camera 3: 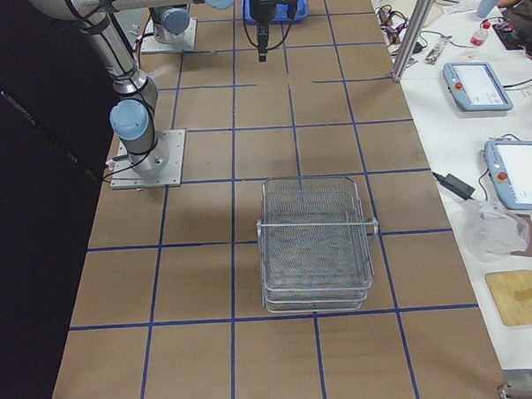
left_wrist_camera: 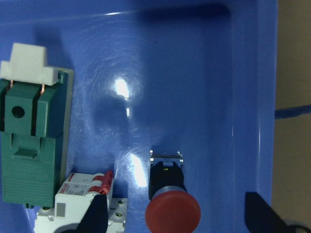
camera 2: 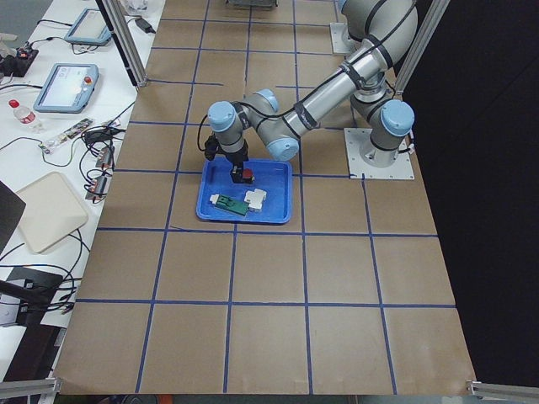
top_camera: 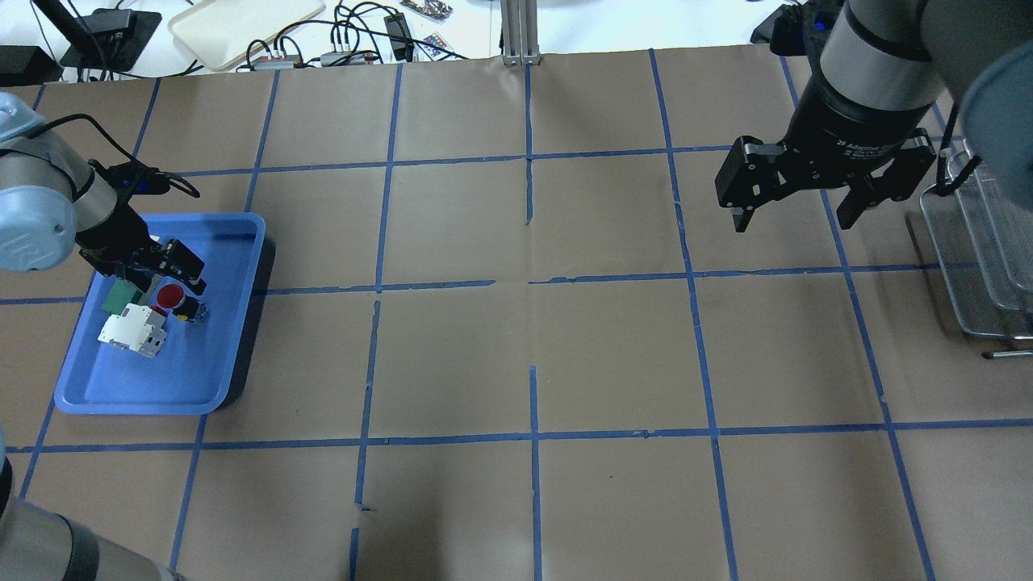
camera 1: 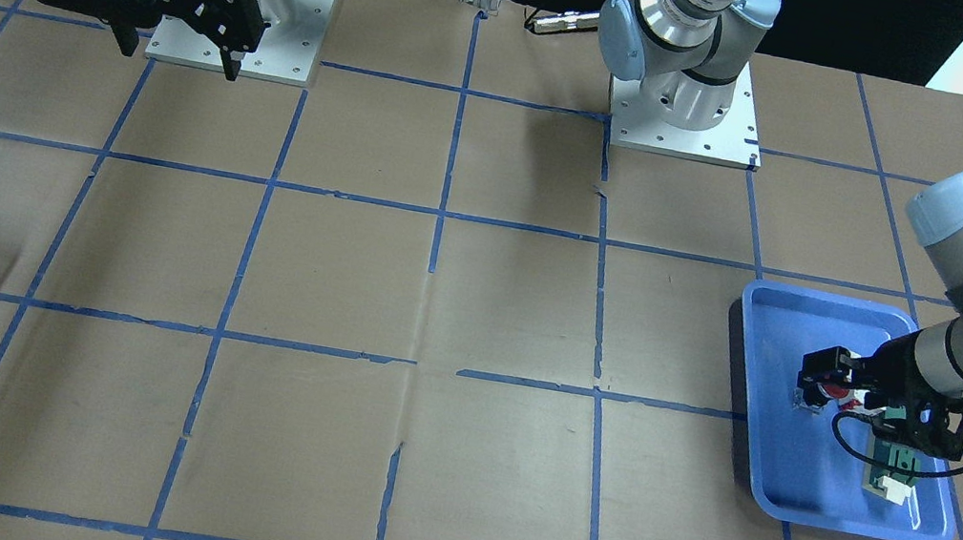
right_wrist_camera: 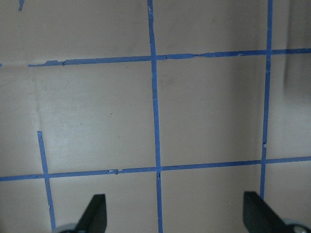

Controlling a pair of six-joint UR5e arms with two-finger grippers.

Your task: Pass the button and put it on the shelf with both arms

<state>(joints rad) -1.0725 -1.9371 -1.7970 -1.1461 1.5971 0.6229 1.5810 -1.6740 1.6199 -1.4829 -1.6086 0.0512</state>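
Note:
The button (top_camera: 169, 297), red cap and black body, lies in the blue tray (top_camera: 234, 230) on my left. In the left wrist view the button (left_wrist_camera: 172, 213) lies between my two fingertips (left_wrist_camera: 97, 216). My left gripper (top_camera: 161, 278) is open, hovering above the button, jaws apart from it. My right gripper (top_camera: 795, 214) is open and empty, hanging above the table near the shelf (top_camera: 984, 242), a grey wire-mesh rack at the right edge. The shelf also shows in the right side view (camera 3: 316, 241).
A white-and-red block (top_camera: 133, 332) and a green flat part (top_camera: 121, 296) lie in the tray beside the button. The table is brown paper with a blue tape grid. Cables and a beige tray (top_camera: 242, 24) lie beyond the far edge.

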